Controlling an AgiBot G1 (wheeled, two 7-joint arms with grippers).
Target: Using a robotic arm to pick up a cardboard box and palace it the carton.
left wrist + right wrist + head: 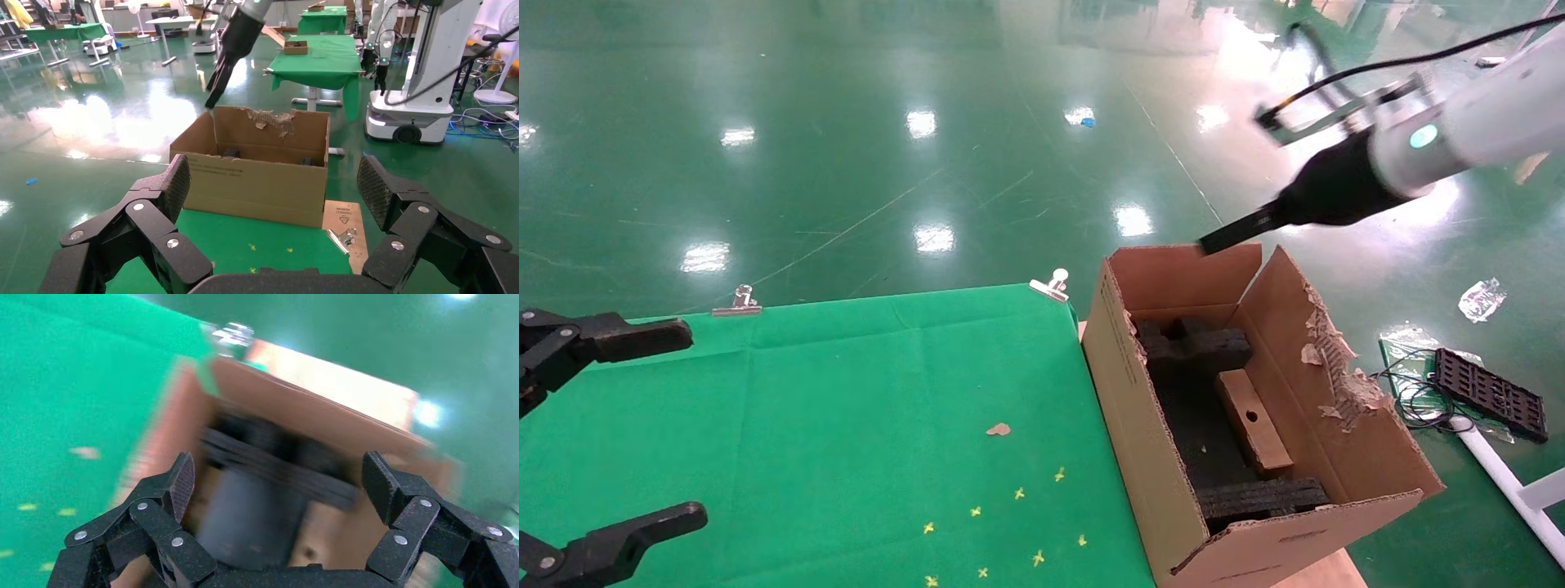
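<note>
The box (1253, 421) lies inside the carton (1164, 457), slanted on the black foam (1194, 347), hole side up. The right gripper (1228, 234) hangs above the carton's far flap, well apart from the box and touching nothing; its white arm (1459, 135) reaches in from the right.

In the right wrist view the carton (343, 416) sits below the right gripper (278, 478), whose 2 fingers (174, 484) are spread wide with nothing between them.

The carton's right flap (1336, 367) is torn ragged. The carton stands on the right end of the green table (846, 408), whose cloth carries yellow marks (1017, 493) and a paper scrap (999, 429); clips (1050, 286) hold the far edge.

The left gripper (641, 425) is parked over the table's left edge, spread wide and empty.
</note>
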